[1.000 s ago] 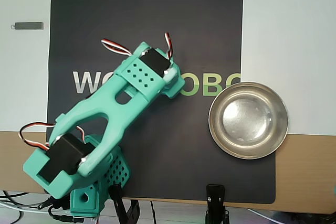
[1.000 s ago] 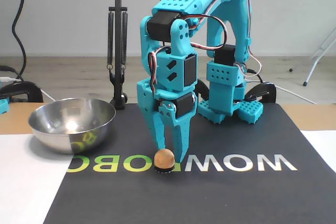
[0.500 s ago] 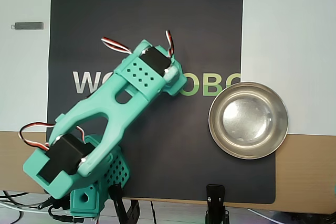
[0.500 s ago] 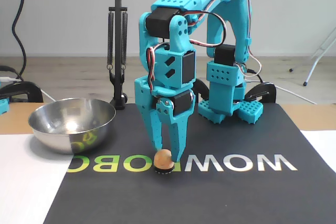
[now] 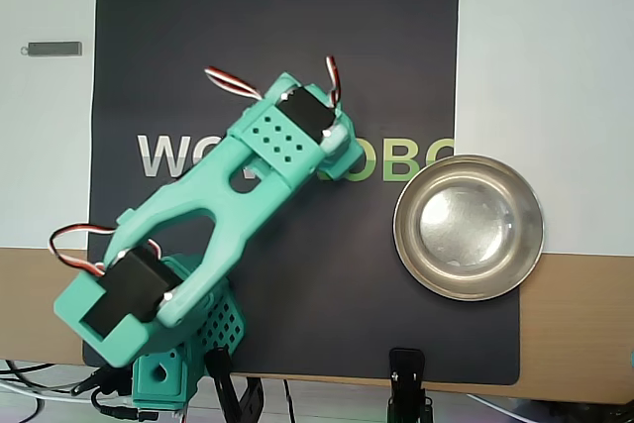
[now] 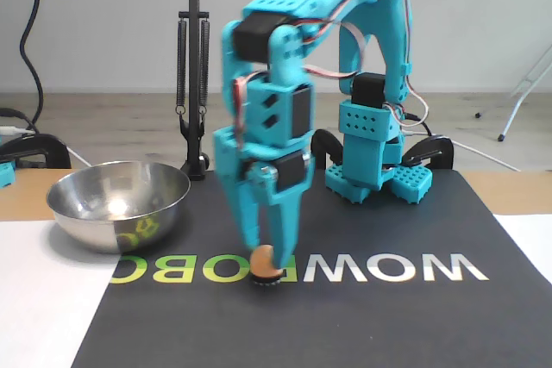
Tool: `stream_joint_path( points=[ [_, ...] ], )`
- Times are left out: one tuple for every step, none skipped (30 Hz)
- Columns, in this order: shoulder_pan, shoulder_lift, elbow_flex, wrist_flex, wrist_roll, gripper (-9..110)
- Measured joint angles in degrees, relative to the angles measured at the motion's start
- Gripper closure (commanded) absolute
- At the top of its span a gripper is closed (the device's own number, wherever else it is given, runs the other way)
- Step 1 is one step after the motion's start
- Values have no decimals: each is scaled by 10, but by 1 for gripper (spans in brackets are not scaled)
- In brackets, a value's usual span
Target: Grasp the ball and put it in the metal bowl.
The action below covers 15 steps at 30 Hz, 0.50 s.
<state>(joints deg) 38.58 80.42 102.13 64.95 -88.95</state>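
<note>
As we viewed the scene from the front and from above, we noted:
Surroundings: a dark mat [image 6: 362,316] with printed letters; a black clamp stand [image 6: 193,84] behind the metal bowl [image 6: 118,204].
Obstruction: the arm [image 5: 228,205] hid the ball in the overhead view.
Ball [image 6: 263,259]: peach-orange, low on the mat lettering, partly covered.
Gripper [image 6: 267,252]: blurred; fingers around the ball, but we could not tell whether they were clamped.
Room: bare mat lay between ball and bowl.

1. A dark mat [image 5: 297,7] with printed letters [image 6: 405,266] lies under the hand.
2. A small grey bar [image 5: 54,48] lies on the bench [image 5: 555,47], well apart from the hand.
3. A black stand [image 6: 193,58] rises behind the hand.
</note>
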Motion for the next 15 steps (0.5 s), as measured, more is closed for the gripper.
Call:
stream_joint_path(
  points=[
    [-2, -4, -6, -1, 0, 51],
    [-3, -8, -11, -1, 0, 51],
    [-2, -11, -17, 0, 0, 51],
    [0, -13, -18, -1, 0, 51],
    [3, -14, -18, -1, 0, 51],
    [4, -14, -18, 4, 0, 51],
    [4, -14, -18, 5, 0, 51],
    [4, -14, -18, 5, 0, 51],
    [4, -14, -18, 5, 0, 51],
    [4, -14, -18, 5, 0, 51],
    [4, -14, -18, 5, 0, 51],
    [4, -14, -18, 5, 0, 51],
    [4, -14, -18, 5, 0, 51],
    [4, -14, -18, 5, 0, 51],
    [4, -14, -18, 5, 0, 51]
  ],
)
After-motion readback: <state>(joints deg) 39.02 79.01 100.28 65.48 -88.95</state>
